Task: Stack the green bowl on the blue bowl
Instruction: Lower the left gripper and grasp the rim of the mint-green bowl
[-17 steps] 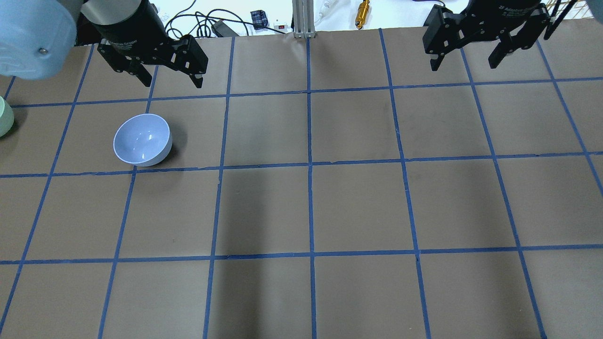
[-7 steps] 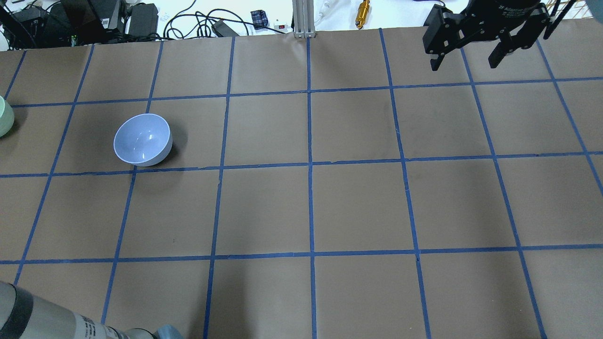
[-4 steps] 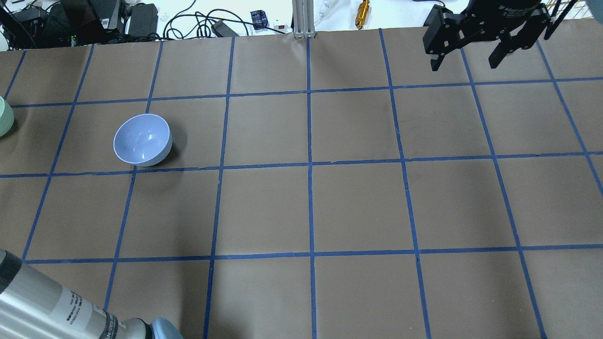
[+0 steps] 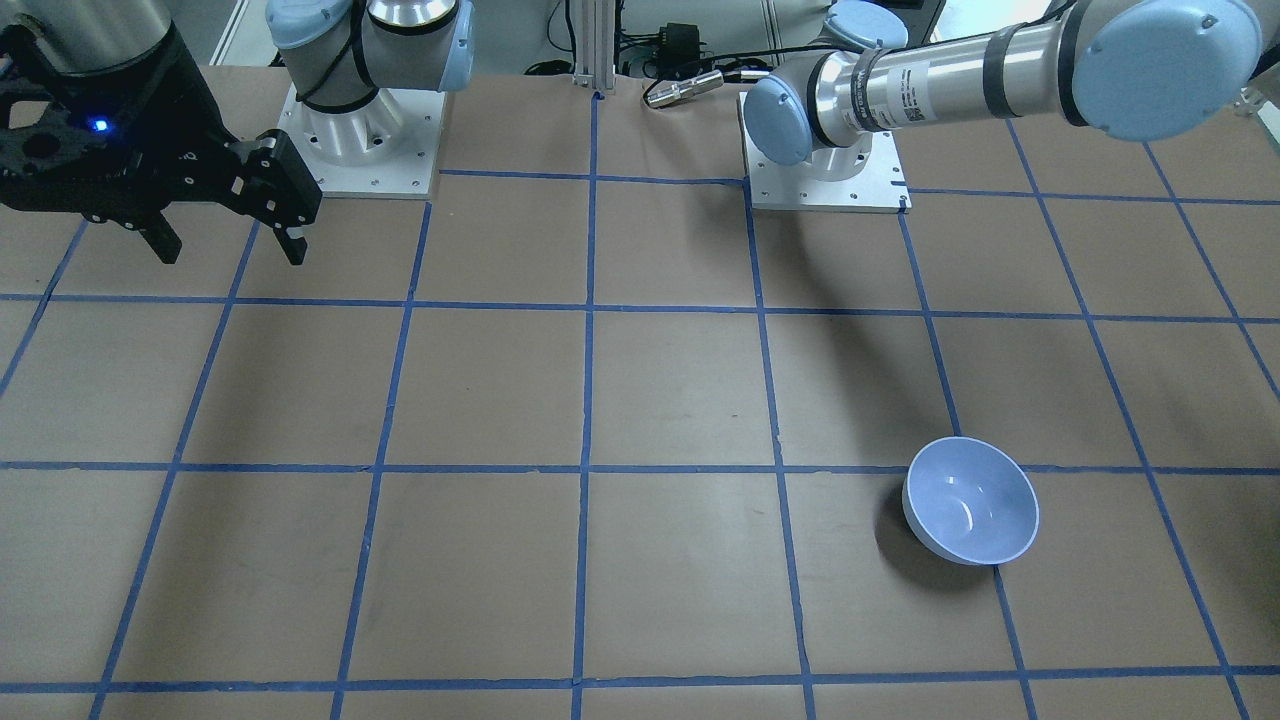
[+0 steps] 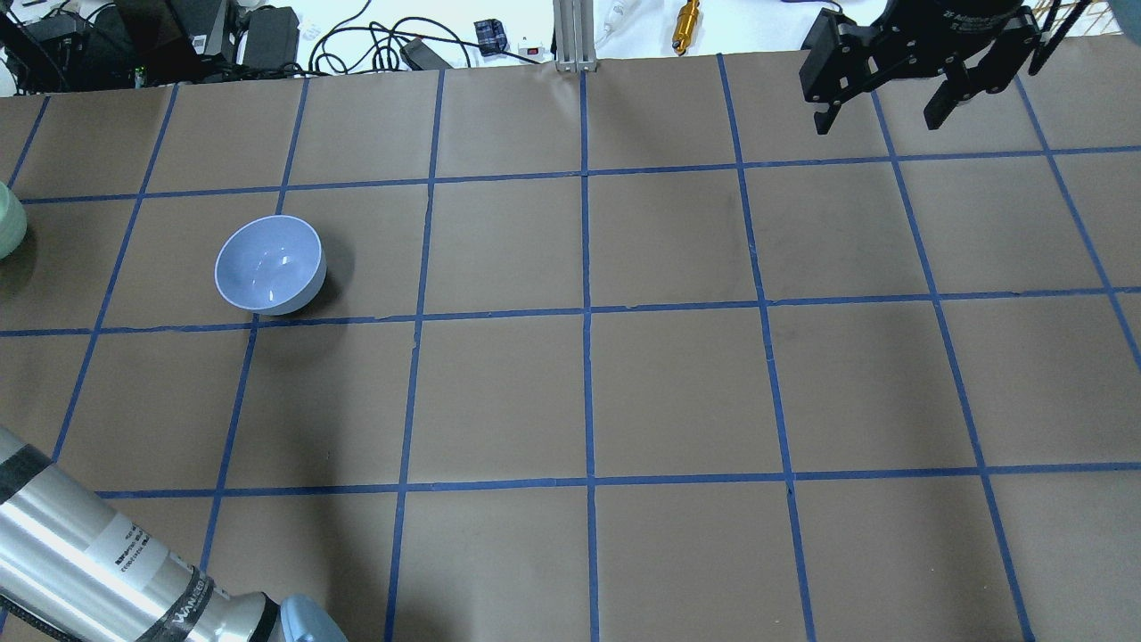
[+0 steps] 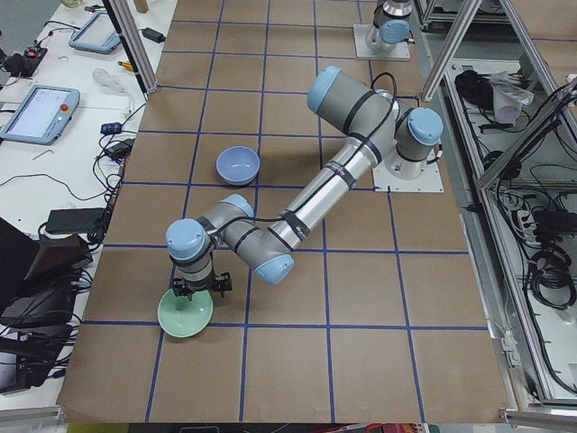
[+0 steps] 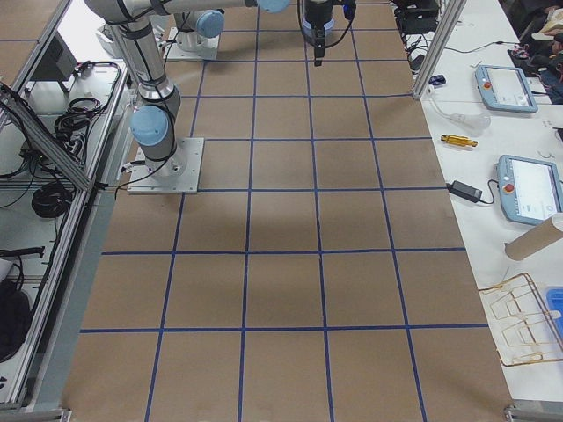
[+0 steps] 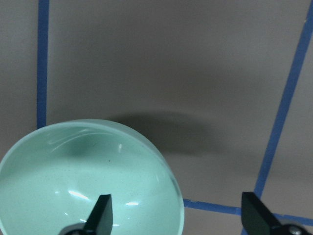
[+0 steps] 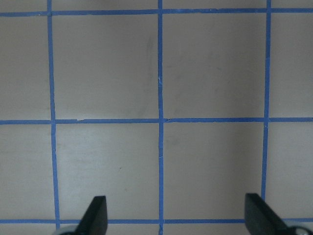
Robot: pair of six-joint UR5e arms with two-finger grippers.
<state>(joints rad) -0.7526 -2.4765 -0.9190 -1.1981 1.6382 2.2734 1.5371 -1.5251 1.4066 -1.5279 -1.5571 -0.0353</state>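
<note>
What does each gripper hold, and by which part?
Nothing is held. The left gripper is open, its jaws astride the rim of the green bowl; the right gripper is open over the table.

Silver tubes (image 4: 950, 65), blue caps (image 4: 1160, 65) — black right pincer (image 4: 232, 252)

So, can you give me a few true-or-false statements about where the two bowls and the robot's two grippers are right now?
1. The glossy pale blue bowl stands upright and empty on the brown paper-covered table. True.
2. The left gripper is open over the rim of the glossy mint-green bowl. True.
3. The green bowl already sits inside the blue bowl. False: the two stand apart on the table.
4. The right gripper is shut on the blue bowl. False: it is open over the table, far from both bowls.
</note>
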